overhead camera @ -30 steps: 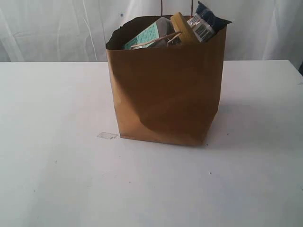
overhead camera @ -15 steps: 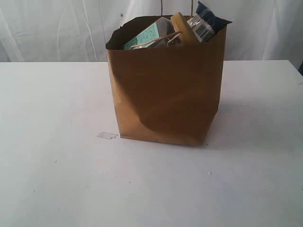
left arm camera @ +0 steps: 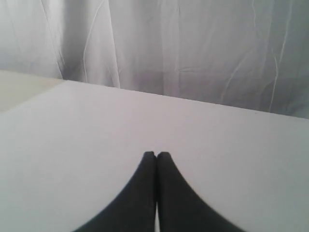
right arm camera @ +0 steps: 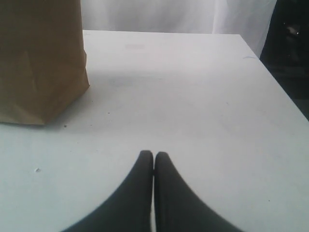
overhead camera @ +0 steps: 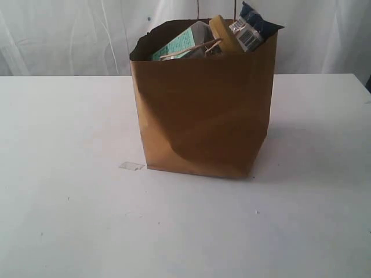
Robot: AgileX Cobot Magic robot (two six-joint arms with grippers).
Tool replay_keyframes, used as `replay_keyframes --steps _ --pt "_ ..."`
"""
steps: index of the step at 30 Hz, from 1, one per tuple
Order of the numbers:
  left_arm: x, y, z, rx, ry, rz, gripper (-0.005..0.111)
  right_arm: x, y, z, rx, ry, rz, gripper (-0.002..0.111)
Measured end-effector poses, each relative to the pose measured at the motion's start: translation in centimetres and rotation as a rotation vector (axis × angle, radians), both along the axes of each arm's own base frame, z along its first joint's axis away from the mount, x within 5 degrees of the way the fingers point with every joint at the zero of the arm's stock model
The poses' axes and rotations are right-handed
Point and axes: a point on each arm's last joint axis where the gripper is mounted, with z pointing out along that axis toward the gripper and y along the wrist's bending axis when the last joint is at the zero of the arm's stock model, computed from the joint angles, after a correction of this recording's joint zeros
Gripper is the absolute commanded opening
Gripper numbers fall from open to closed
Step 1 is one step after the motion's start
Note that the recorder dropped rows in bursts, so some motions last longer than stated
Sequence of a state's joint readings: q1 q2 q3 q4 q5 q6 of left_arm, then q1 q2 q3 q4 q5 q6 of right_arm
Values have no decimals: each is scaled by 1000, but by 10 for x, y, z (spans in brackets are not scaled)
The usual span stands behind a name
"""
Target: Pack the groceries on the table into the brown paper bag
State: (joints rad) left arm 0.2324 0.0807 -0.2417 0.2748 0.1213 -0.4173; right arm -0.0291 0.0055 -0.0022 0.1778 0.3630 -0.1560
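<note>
Both jaws closed tip to tip, empty, well above the surface (overhead camera: pixel 69 220). Packing looks done to me.

Your left jaws face bare matte white top and curtain. Your right jaws point past a base corner of the brown paper bag (right arm camera: pixel 38 63), apart from it. The bag stands upright mid-surface, plain kraft, dented low on its front. A teal-printed white carton (overhead camera: pixel 184 41), yellow jar lid (overhead camera: pixel 225 33) and glossy dark-blue pasta packet (overhead camera: pixel 255 26) lean out of the top; I'd guess it's full. A small clear scrap (overhead camera: pixel 131 166) lies beside the bag's base.
</note>
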Motion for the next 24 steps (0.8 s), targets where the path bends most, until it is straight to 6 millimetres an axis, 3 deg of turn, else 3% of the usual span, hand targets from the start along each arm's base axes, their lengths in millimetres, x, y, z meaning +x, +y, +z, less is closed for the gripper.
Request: replay_keyframes --steps 12,17,24 --pt "4 -3 -73 -224 108 -11 0 0 0 0 0 0 0 0" --pt "4 -4 -77 -177 137 -31 0 0 0 0 0 0 0 0" --pt "-2 -10 -94 -195 353 -84 0 0 0 0 0 0 0 0"
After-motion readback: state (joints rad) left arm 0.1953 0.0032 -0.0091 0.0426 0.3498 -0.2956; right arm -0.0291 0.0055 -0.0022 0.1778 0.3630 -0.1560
